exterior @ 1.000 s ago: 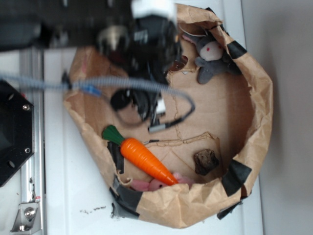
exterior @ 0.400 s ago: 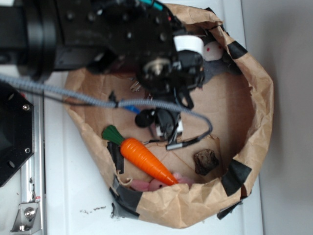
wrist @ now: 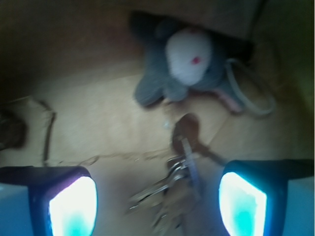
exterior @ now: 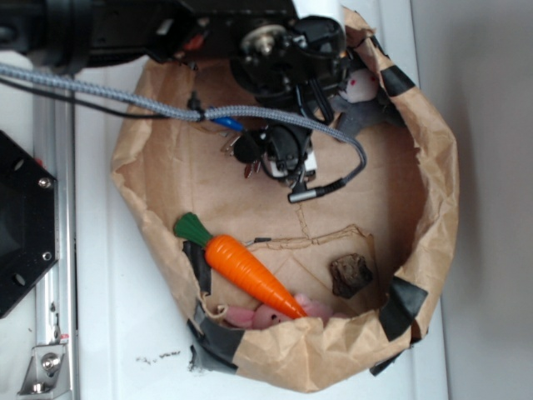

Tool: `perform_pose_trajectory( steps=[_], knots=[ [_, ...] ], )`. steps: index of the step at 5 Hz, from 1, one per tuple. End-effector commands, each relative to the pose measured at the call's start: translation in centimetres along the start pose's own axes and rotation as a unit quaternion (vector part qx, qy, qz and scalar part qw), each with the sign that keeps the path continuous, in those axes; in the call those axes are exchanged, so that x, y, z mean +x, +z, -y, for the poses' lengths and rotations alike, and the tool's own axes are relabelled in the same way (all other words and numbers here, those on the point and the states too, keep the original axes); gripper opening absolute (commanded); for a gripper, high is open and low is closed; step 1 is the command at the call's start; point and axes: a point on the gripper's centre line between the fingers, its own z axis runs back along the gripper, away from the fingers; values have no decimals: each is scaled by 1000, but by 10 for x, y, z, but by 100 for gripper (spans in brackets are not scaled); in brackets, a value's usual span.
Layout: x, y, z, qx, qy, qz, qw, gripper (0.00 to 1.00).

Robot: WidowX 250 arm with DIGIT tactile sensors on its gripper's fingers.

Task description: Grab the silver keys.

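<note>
Wrist view: the end effector point(wrist: 157, 196) hangs with jaws spread, the small bunch of shiny silver metal keys point(wrist: 174, 184) between them, just below the soft grey plush mouse point(wrist: 182, 64) on crumpled brown paper. Keys look light, hard, slippery (loose on their ring); pinch across the cluster.

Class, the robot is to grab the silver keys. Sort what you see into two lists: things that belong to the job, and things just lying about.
Belongs to the job:
silver keys
gripper, open, fingers either side of the keys

Just lying about:
toy carrot
grey plush mouse
pink soft toy
brown chunk
paper bag, holding them all
</note>
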Motion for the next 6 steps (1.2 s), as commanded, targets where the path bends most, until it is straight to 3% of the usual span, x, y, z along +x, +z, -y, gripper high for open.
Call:
perform_pose_trajectory(
  steps=[1, 3, 5, 6],
  knots=[
    [14, 12, -16, 15, 13, 25, 999, 100],
    [11, -1, -18, 13, 8, 13, 1000, 100],
    [16, -24, -9, -58, -19, 32, 998, 100],
    [15, -30, -8, -54, -13, 31, 998, 0]
  ],
)
